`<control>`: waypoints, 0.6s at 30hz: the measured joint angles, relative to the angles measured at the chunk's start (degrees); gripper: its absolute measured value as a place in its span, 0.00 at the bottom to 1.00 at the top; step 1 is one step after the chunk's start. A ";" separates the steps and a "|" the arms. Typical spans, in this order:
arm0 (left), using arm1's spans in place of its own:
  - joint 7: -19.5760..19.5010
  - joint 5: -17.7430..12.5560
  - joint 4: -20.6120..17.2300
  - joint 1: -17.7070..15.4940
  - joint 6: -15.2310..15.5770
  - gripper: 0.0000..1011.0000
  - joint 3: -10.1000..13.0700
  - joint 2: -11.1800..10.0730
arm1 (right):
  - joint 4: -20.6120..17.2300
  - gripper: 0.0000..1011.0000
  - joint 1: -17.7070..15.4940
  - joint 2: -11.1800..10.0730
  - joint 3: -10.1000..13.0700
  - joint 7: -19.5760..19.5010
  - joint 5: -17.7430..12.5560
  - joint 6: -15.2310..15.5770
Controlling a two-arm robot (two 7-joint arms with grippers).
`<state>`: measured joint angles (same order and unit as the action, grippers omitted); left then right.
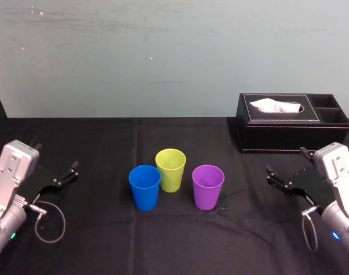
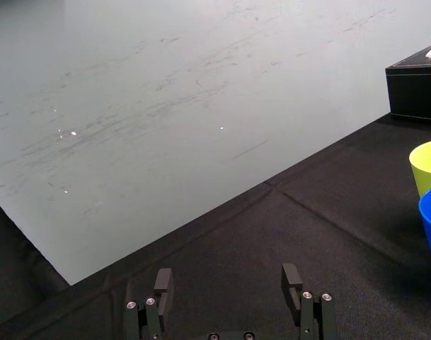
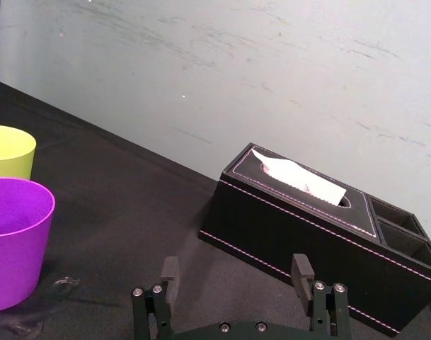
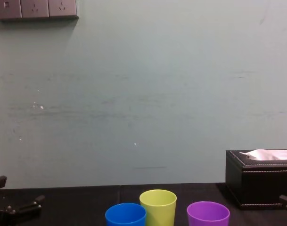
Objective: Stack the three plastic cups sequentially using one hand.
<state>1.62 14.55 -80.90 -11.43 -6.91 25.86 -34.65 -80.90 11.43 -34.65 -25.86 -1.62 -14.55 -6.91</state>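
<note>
Head view: the three cups stand upright, mouths up, in a close cluster mid-desk [image 1: 105, 240]. The blue cup [image 1: 144, 187] is front left, the yellow-green cup [image 1: 170, 169] sits just behind it, and the purple cup [image 1: 208, 187] is just beside them on the right. None is nested, so your stacking has not begun. Standing open side up, I judge, lets each one drop straight into the next. Your left claw [image 1: 57, 156] waits near the left edge and your right claw [image 1: 286, 160] near the right, in front of the tissue box [image 1: 277, 129]. Both are well apart from the cups.

Left wrist view: the claw [image 2: 227, 273] is spread wide with nothing in it, and the blue and yellow-green cups lie off to its right.

Right wrist view: this claw [image 3: 236, 262] is also wide open and empty. The purple cup is nearest, so it looks like your easiest first pick.

Chest view: the cup rims line the lower edge. The desk wears a creased black cloth. Behind it is a pale scuffed wall [image 4: 143, 94] with a socket strip [image 4: 35, 8].
</note>
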 joint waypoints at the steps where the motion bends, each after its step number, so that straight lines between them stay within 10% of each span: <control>1: 0.00 0.00 0.00 0.00 0.00 0.99 0.00 0.00 | 0.00 0.99 0.00 0.00 0.00 0.00 0.00 0.00; 18: 0.00 0.00 0.00 0.00 0.00 0.99 0.00 0.00 | 0.00 0.99 0.00 0.00 0.00 0.00 0.00 0.00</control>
<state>1.62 14.55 -80.90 -11.43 -6.91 25.86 -34.64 -80.90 11.43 -34.65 -25.86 -1.62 -14.55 -6.91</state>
